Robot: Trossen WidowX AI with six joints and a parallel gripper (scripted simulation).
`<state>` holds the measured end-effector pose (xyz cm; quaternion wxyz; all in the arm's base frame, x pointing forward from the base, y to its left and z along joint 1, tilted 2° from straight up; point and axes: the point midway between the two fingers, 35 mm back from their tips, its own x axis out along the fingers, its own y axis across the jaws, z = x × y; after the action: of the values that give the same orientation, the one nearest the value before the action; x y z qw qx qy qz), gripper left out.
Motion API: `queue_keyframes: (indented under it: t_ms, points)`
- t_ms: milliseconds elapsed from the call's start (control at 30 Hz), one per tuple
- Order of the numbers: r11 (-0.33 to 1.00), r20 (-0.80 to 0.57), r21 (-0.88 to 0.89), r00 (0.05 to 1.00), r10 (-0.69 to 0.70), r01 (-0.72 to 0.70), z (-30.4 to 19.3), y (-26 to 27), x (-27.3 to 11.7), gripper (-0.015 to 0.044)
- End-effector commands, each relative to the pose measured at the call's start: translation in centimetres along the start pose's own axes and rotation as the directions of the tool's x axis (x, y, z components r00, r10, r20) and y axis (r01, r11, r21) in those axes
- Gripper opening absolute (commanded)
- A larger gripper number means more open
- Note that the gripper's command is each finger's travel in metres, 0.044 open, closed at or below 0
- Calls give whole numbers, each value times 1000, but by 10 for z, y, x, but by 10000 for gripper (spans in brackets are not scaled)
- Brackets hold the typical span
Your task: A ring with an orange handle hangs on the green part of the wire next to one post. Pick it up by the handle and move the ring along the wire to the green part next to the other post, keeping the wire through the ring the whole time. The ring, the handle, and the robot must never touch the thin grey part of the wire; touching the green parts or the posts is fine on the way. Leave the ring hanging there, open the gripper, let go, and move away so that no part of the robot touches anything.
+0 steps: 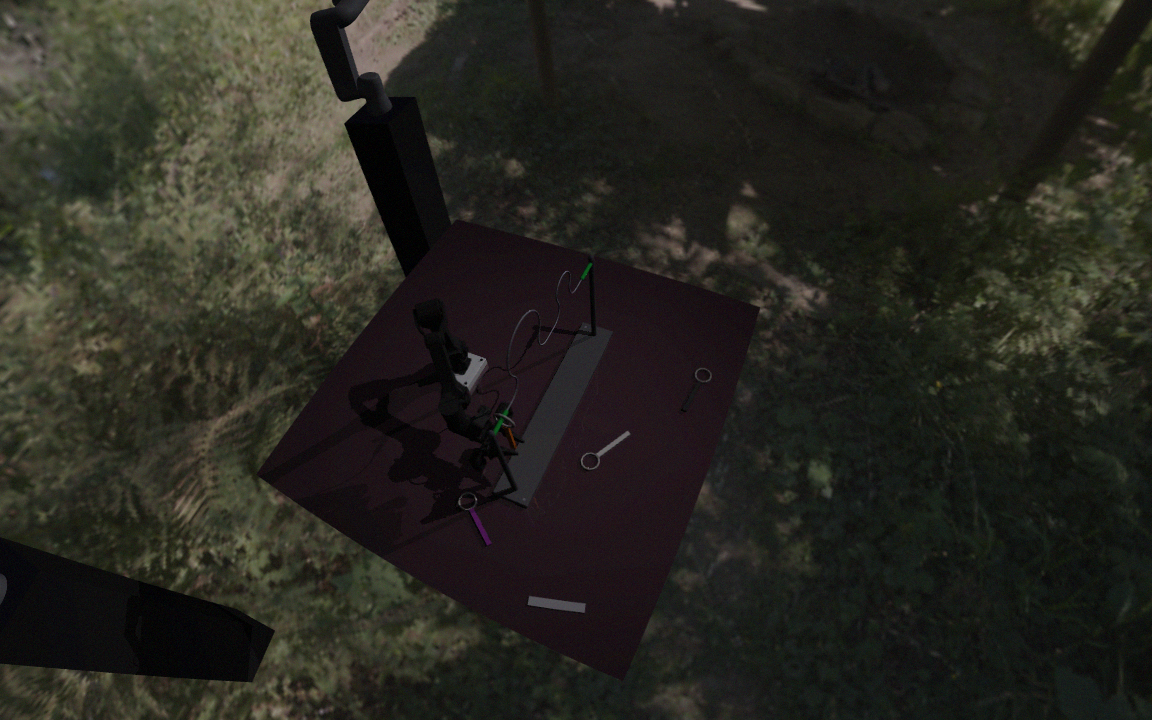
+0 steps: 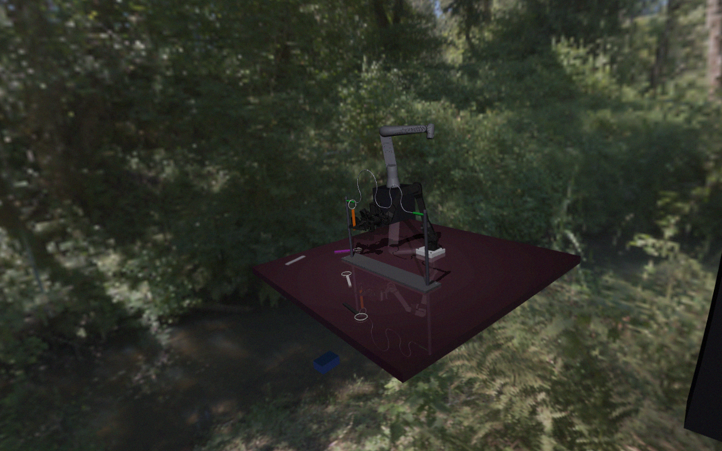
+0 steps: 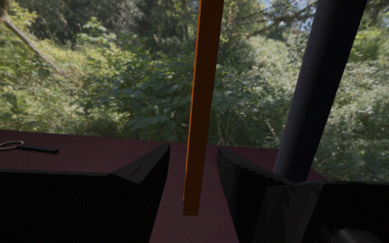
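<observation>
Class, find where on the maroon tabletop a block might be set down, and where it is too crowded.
Open patches on the tabletop: between the white-handled ring and the pale strip; also beyond the far post. Crowded: around the pincer, orange handle and near post.

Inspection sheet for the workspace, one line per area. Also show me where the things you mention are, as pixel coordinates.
Surface: dark maroon tabletop [image 1: 643,537] [image 2: 464,291] [image 3: 80,148], glossy, showing reflections.
Job's things: ring [image 1: 511,423] [image 2: 351,208] on the green part by one post; orange handle [image 1: 511,437] [image 2: 353,217] [image 3: 202,101] hanging down.
Clutter: purple-handled ring [image 1: 480,526] [image 2: 341,251], white-handled ring [image 1: 613,445] [image 2: 348,280], black-handled ring [image 1: 690,394] [image 2: 361,320] [image 3: 37,148], pale bar [image 1: 556,605] [image 2: 295,260].
Gripper [image 1: 518,446] [image 2: 353,224] [image 3: 193,151]: open, handle between fingers, gaps both sides.
Cables: nothing seen.
Surroundings: woodland; black pedestals [image 1: 396,179] [image 2: 717,336] bearing grey arms; blue box [image 2: 326,364] below table level.
</observation>
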<state>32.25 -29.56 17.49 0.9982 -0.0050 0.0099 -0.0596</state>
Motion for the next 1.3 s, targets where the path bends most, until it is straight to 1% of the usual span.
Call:
queue_keyframes:
  t_ms: [0,167,800,1167,1200,1267]
  points:
    - [1000,-1,6,1000,-4,4,-1,-1,7,160]
    - [1000,0,7,1000,-4,4,-1,0,12,160]
    - [1000,0,7,1000,-4,4,-1,0,12,160]
    - [1000,1,1,1000,0,0,0,1,12,-129]
    - [1000,1,1,1000,0,0,0,1,12,-150]
    - [1000,1,1,1000,0,0,0,1,12,-150]
